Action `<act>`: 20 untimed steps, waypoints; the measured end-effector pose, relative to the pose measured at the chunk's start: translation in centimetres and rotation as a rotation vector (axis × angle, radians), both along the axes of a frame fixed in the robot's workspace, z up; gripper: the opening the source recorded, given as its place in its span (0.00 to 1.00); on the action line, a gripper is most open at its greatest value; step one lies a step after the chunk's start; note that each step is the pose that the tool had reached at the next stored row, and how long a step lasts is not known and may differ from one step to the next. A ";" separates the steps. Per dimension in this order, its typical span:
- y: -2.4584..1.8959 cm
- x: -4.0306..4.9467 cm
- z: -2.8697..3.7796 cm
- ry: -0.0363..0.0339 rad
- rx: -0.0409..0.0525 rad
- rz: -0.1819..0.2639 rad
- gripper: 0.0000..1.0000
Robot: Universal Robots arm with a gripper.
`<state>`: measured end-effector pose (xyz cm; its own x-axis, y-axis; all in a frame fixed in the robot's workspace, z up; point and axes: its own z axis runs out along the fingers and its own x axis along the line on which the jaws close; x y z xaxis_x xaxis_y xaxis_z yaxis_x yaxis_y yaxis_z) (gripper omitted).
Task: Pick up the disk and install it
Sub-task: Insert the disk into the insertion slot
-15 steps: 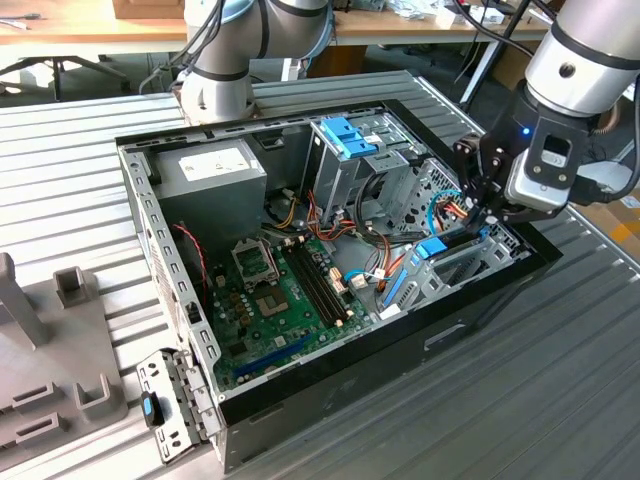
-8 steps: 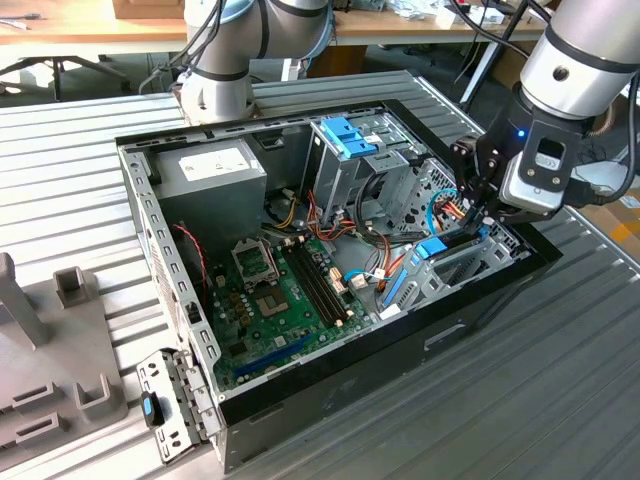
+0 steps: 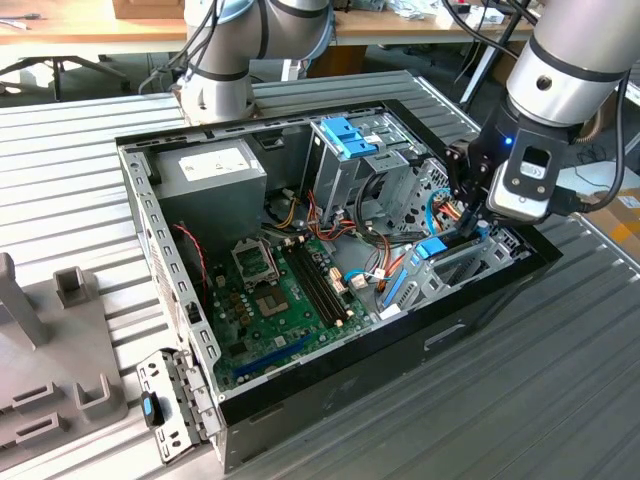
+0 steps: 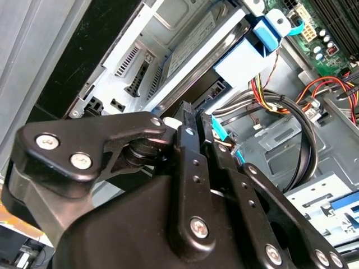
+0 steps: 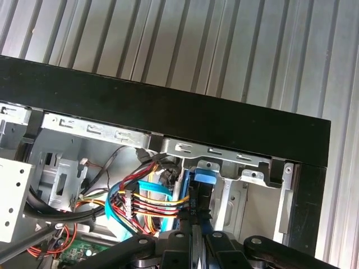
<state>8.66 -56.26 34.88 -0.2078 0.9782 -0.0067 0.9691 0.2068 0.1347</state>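
The disk is sitting inside a low metal bay of the open computer case, in the corner at the exterior view's right, just beside the black wall of the case. Its white label is showing in the second wrist view, and the light-blue bracket is framing the end that is facing toward the motherboard. In the exterior view the same bracket is showing as a small blue block among the metal parts.

The gripper is hanging just above this bay, near the disk. Whether it is touching the disk, I cannot tell, but it is clamping something.

A bundle of red, yellow and black cables is running beside the bay. Further inside, the tall metal cage with blue tabs is standing (well apart from the disk), and the grey power-supply box is lying in the far corner. The case is resting on a ribbed metal table.
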 end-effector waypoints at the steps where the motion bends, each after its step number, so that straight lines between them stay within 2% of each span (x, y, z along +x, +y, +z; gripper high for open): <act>1: 0.01 -0.07 -0.06 -0.0031 -0.0001 -0.003 0.16; 3: 0.09 -0.11 -0.19 -0.0075 -0.0002 -0.017 0.16; 6: 0.19 -0.21 -0.26 -0.0101 -0.0002 -0.034 0.16; 13: 0.25 -0.43 -0.24 -0.0108 0.0015 -0.072 0.16; 20: 0.25 -0.43 -0.20 -0.0117 0.0069 -0.076 0.16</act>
<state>8.22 -56.01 34.68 -0.1331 0.9911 -0.0019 0.9803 0.1319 0.1473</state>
